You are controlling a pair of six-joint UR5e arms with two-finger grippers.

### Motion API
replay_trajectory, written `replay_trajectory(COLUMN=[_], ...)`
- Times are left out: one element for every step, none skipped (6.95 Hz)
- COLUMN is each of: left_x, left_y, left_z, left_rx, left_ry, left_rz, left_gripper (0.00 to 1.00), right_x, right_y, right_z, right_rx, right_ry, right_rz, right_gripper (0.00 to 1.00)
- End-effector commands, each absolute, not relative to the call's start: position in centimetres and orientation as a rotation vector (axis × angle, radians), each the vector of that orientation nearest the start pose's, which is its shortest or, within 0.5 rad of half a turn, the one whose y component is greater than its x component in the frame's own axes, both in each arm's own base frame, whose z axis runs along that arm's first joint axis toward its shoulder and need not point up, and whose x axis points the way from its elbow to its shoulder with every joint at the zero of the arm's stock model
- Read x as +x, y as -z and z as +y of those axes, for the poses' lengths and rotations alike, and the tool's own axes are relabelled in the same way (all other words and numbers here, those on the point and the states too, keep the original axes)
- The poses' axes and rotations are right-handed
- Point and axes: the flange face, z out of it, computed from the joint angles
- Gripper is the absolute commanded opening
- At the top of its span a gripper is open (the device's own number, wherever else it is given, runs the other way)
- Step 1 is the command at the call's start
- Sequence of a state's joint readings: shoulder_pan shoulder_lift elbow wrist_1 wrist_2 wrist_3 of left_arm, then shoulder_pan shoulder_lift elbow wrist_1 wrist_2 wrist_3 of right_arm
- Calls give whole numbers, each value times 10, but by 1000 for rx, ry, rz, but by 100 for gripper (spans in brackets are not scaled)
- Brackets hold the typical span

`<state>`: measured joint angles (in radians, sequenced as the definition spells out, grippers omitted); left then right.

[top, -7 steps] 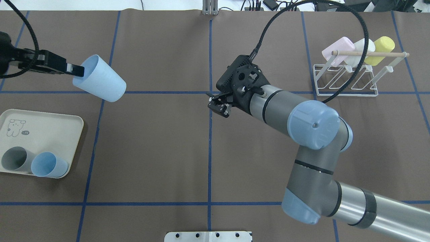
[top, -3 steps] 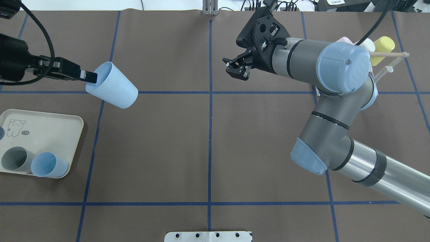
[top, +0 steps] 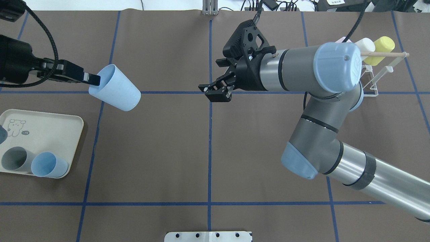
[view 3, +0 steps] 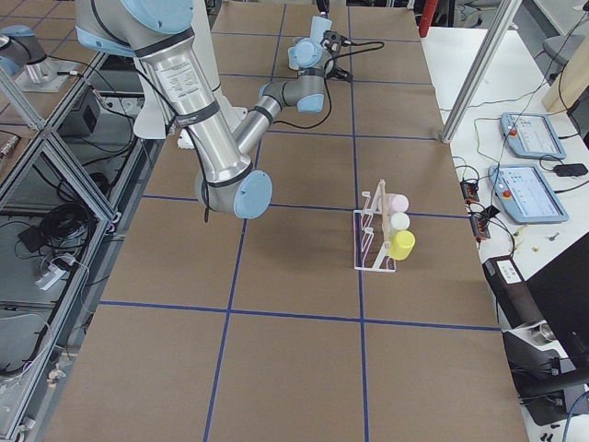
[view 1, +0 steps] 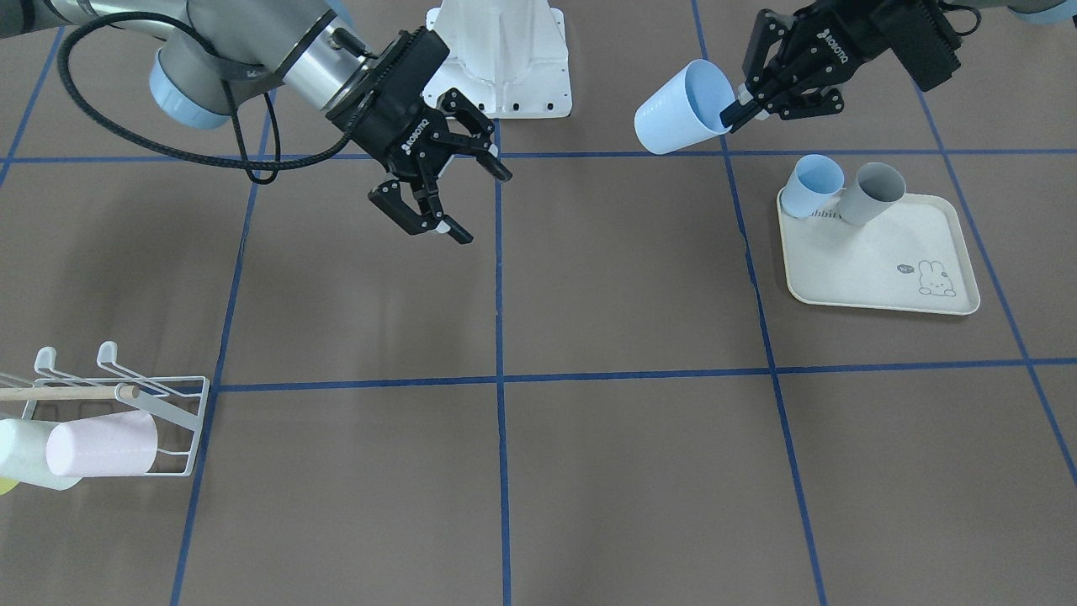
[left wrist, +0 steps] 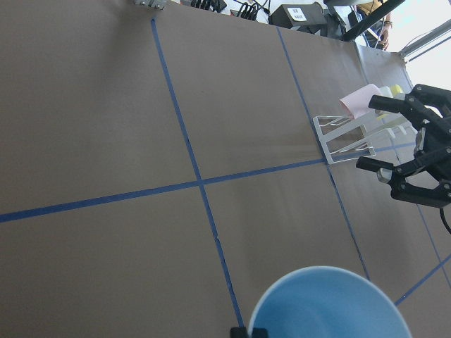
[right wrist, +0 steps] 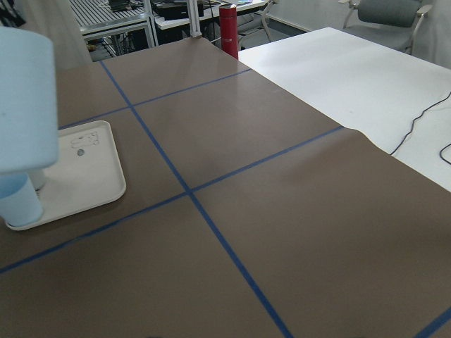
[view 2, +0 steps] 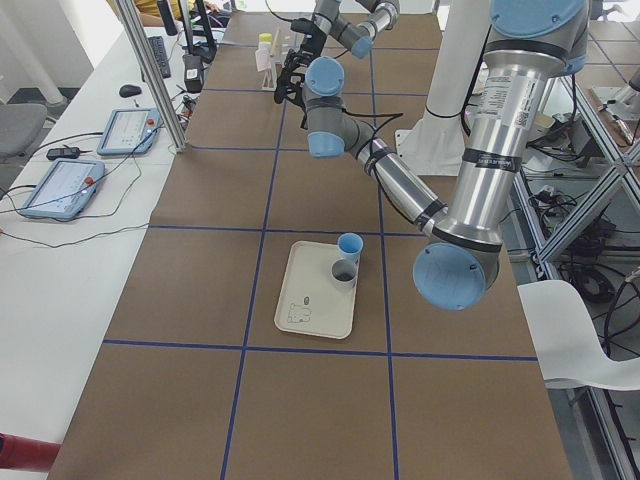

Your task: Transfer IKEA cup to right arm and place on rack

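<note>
- Since a moment ago the right gripper (top: 216, 93) has risen a little, close to the middle of the table (top: 208, 148); its jaws are spread and hold nothing.
- The left gripper (top: 93, 80) has shifted slightly right; its jaws pinch the rim of the light-blue cup (top: 117, 90).
- This cup hangs tilted above the table at the far left, well apart from the right gripper.
- The rack (view 3: 371, 230) stands at the far right and carries three cups.
- The tray (top: 50, 127), near left, holds a grey cup (top: 15, 159) and a blue cup (top: 48, 164).
</note>
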<state>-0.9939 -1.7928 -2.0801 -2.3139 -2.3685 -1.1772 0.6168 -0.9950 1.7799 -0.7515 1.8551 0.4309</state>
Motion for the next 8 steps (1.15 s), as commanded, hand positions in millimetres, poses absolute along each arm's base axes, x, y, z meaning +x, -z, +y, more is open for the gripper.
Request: replay_trajectory(left_x=[204, 216, 228, 237, 249, 254, 260, 262], left_y=[-219, -207, -196, -196, -190, -180, -174, -174], left_z=[-423, -421, -418, -415, -410, -410, -408, -406], left_rx=[374, 334, 317, 317, 316, 304, 291, 287], left_ry=[-100, -87, -93, -93, -100, -91, -92, -95], left_rz=[1461, 1489, 1508, 1509, 1518, 1535, 1547, 1547], left_gripper=[0, 0, 0, 0, 0, 0, 0, 0], right_x=[-467, -469, -475, -474, -473, -475, -482, -498], right_y=[-152, -151, -151, -149, -151, -158, -166, -168], right_z=[-406, -402, -399, -396, -391, -387, -377, -362], right_rx=[1030, 1054, 1173, 1216, 1258, 1284, 1318, 1350], right_ry=[670, 705, 845, 870, 849, 816, 808, 792], right_rz=[-1261, -1256, -1176, -1171, -1207, -1233, -1262, -1293], right_gripper=[99, 99, 99, 98, 98, 98, 98, 98])
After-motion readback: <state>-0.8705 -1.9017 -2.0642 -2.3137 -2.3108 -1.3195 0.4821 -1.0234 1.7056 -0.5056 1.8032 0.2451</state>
